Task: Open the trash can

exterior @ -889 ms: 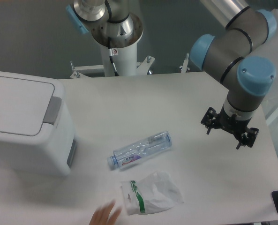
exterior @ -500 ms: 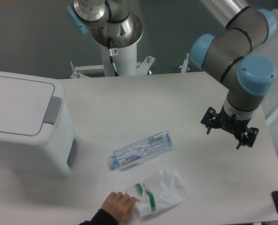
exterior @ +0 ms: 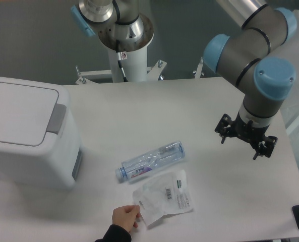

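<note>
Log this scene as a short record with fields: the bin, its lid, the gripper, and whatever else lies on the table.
trash can: at the table's left edge, upright
lid: flat, closed
push bar: grey, at the lid's right edge, untouched
gripper: over the right side of the table, far from the bin, holding nothing; open
bottle: clear, lying on its side mid-table
plastic bag: flat, just in front of the bottle
person's hand: at the bag's left corner

The trash can (exterior: 25, 133) sits lid-down at left, well apart from the gripper (exterior: 245, 139) at right.
</note>
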